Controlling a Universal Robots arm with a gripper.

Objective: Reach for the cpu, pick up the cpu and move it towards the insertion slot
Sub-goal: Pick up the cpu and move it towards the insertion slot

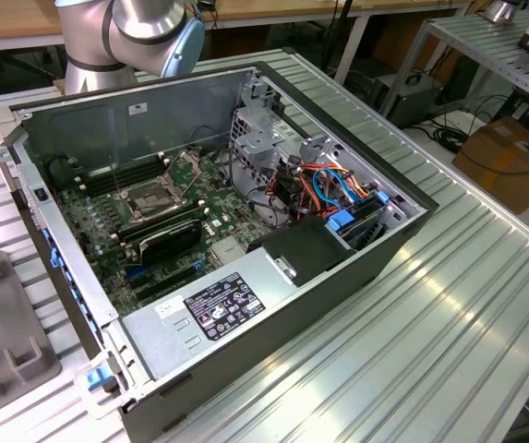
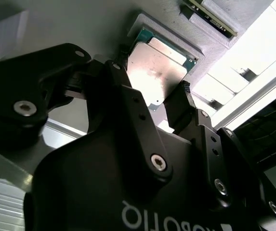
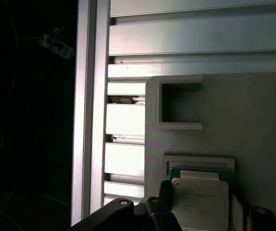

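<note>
The cpu [image 2: 159,67] is a pale silver square on a green base. It lies at a shallow pocket of a light grey holder [image 2: 152,21]. My gripper [image 2: 152,79] stands over it with one black finger [image 2: 120,72] on each of two opposite edges, shut on it. In the first wrist view the cpu [image 3: 200,199] sits between the same fingertips [image 3: 165,192] of the gripper [image 3: 200,208], on the holder [image 3: 253,125]. The insertion slot [image 1: 151,197] is a shiny metal-framed socket on the board inside the open case [image 1: 246,332]. The grey arm [image 1: 135,28] rises behind the case.
Memory slots [image 1: 107,180], a black card [image 1: 167,238], a power supply [image 1: 213,309] and blue and orange cables [image 1: 338,189] are in the case. The holder has an empty square pocket [image 3: 181,103] and another chip [image 2: 210,17]. Ribbed aluminium table [image 1: 430,305]; dark drop past its rail [image 3: 92,110].
</note>
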